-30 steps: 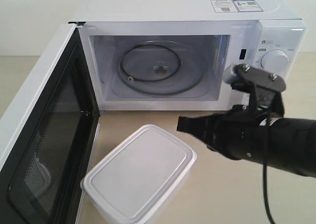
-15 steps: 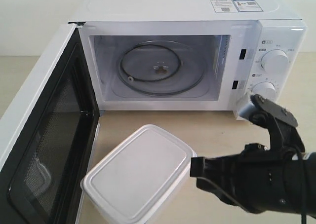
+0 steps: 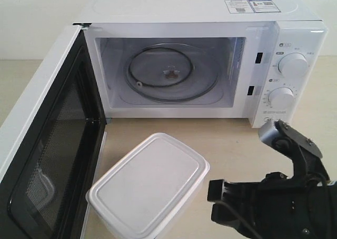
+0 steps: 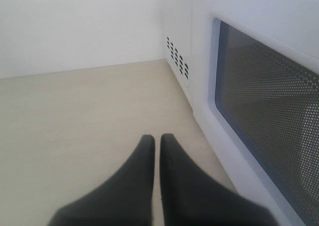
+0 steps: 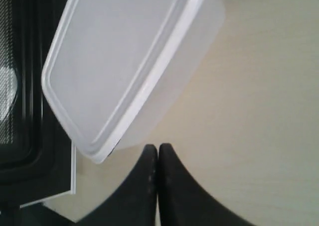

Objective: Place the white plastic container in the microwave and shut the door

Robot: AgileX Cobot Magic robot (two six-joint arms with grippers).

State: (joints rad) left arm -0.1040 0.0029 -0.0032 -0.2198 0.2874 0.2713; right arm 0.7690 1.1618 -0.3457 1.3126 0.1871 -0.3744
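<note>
- The right gripper, jaws pressed together and holding nothing, is just beside the white plastic container.
- The container stands with its lid on, on the table in front of the microwave. The reach is in hand, I judge; the jaws must open first.
- The left gripper, also closed and empty, waits beside the door, which is wide open.
- The cavity holds only its turntable.

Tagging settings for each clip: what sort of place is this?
Probably a staged test bench, not a real kitchen: a white microwave, door open, on a pale tabletop against a plain wall, with a lidded white plastic container in front.
</note>
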